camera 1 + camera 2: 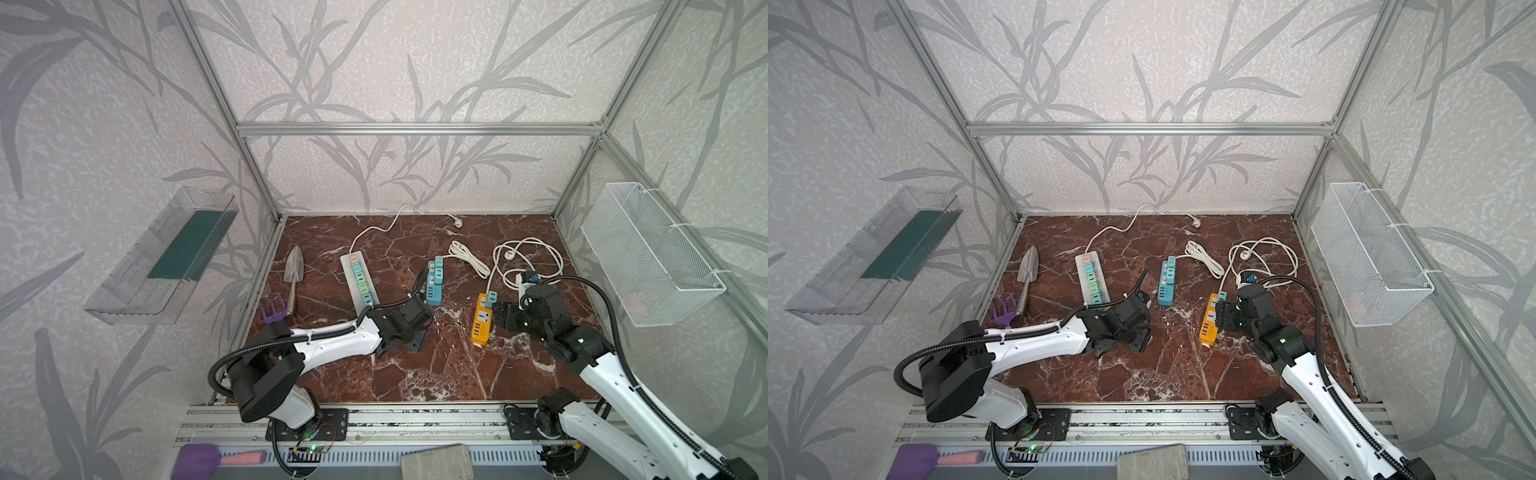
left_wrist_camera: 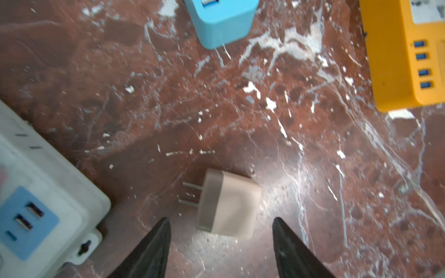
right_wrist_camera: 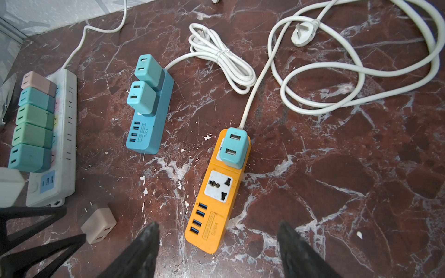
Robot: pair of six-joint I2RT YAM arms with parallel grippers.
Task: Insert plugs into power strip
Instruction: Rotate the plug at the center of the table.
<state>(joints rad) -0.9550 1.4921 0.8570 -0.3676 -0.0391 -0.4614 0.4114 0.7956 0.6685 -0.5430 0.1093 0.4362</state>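
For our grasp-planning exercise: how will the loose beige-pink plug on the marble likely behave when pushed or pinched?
The beige-pink plug looks like rigid plastic, so it probably won't deform. Lying on a flat face, it should slide, not roll, on the glossy marble. Its thin prongs might snag.

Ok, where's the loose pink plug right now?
In the left wrist view, the pink plug lies on its side on the marble table, at the tips of the open left end effector, near the USB end of the white power strip.
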